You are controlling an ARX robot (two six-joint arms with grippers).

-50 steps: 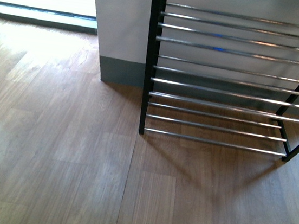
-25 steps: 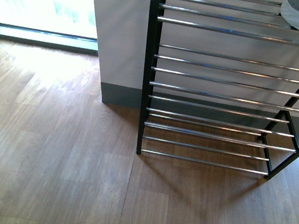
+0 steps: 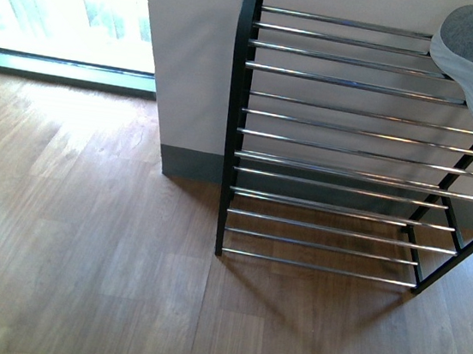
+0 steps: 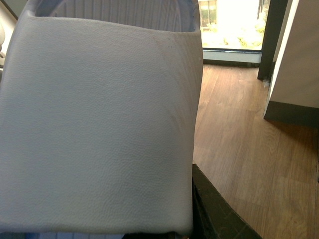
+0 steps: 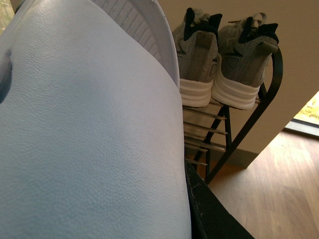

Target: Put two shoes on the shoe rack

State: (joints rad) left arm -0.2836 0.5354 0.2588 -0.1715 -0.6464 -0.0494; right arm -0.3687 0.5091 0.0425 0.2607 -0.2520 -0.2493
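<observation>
Chrome bars of the black-framed shoe rack (image 3: 344, 147) stand against the wall on the wood floor. Grey knit sneakers with white soles (image 5: 224, 59) sit side by side on its top tier. Each wrist camera is filled by a pale blue rubber slide (image 4: 99, 129) (image 5: 89, 139); both grippers are shut.

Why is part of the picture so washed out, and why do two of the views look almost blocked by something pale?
Front view: daylight through the window blows out, glaring on the floor. Left wrist view: a slide fills the frame. Right wrist view: another slide likewise, dimmer, sneakers behind.
</observation>
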